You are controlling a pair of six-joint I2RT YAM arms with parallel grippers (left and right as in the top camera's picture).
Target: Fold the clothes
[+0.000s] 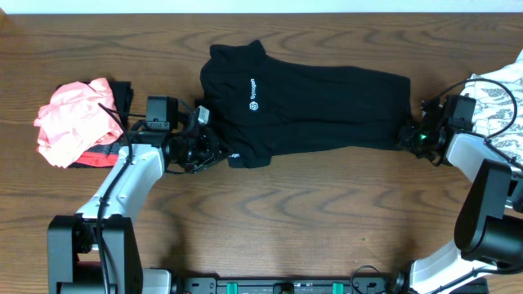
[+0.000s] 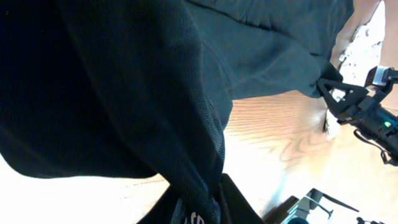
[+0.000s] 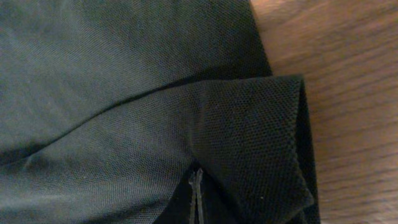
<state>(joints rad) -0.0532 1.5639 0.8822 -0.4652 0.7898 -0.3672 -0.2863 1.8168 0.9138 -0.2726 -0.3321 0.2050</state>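
The clothes' large black garment [image 1: 310, 98] lies spread across the middle of the table, a small white logo on its left half. My left gripper [image 1: 214, 153] sits at its lower left corner. In the left wrist view a roll of the black cloth [image 2: 124, 93] runs down between the jaws, which are partly open. My right gripper [image 1: 409, 135] is at the garment's right edge, shut on a folded corner [image 3: 261, 137]. That corner is drawn to a point at the right gripper [image 2: 341, 93] in the left wrist view.
A coral-pink garment [image 1: 73, 122] lies bunched at the left, over something dark. A white leaf-patterned garment [image 1: 500, 94] lies at the right edge behind the right arm. Bare wooden table [image 1: 310, 212] shows in front of the black garment.
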